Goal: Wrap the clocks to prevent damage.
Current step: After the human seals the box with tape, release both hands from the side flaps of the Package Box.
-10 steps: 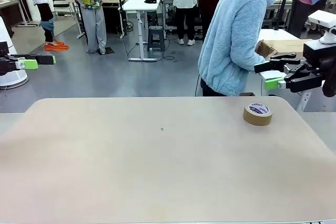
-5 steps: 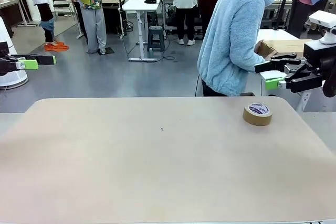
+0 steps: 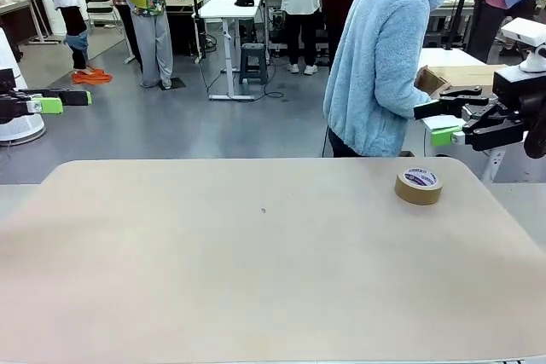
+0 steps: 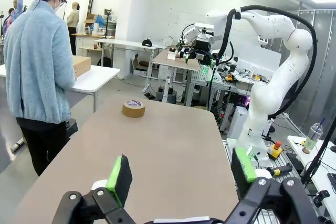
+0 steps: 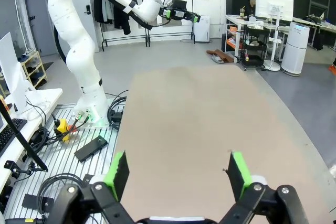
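One brown tape roll (image 3: 418, 185) lies near the far right edge of my bench (image 3: 256, 279); the other surface is free for moving. Two pincers, left (image 3: 64, 101) and right (image 3: 437, 118), hang spread wide, gripping nothing, beyond the side edges. One person (image 3: 380, 57) stands behind, turned to a cardboard box (image 3: 465, 74).

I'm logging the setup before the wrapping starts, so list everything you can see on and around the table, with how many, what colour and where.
Tape roll: one, brown with a white label, on the table near its far right corner.
Table: one, beige, between the robot and the person.
Cardboard box: one, brown, on a white side table behind the far right corner, in front of the person.
Person: one, light blue fleece, standing at the far right edge, turned toward the box.
Left gripper: black with green pads, open, off the table's left side.
Right gripper: black with green pads, open, off the table's right side.
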You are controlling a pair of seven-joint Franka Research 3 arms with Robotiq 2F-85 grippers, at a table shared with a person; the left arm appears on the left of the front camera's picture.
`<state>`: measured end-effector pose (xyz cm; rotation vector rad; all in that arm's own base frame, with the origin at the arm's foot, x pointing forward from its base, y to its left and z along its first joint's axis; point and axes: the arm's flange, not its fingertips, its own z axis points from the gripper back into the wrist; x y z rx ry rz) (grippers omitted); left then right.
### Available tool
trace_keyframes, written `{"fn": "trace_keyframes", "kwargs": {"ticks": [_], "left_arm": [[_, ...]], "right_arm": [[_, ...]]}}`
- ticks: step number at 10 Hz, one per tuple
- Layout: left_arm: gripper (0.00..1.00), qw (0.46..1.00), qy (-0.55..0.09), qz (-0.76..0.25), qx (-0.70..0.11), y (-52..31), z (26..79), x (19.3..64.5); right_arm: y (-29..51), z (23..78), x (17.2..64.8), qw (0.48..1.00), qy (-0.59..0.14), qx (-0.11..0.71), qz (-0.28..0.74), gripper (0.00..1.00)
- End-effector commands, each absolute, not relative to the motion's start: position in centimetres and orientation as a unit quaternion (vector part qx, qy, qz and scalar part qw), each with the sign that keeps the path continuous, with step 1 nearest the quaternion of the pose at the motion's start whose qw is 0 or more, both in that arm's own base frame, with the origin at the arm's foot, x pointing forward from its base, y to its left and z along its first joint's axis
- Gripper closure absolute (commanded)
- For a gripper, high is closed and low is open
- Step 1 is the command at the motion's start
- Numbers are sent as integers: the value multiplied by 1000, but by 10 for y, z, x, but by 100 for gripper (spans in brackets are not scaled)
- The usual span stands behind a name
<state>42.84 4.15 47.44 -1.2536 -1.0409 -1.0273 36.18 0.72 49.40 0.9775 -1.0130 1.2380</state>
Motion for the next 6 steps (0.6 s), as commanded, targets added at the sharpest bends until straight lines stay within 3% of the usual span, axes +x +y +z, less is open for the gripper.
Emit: {"fn": "trace_keyframes", "kwargs": {"ticks": [1, 6], "left_arm": [[0, 570, -444, -441, -533, 42, 476, 428], [0, 570, -444, -441, -533, 42, 476, 428]], "right_arm": [[7, 494, 361, 589, -434, 421, 536, 0], [7, 494, 361, 589, -434, 421, 536, 0]]}}
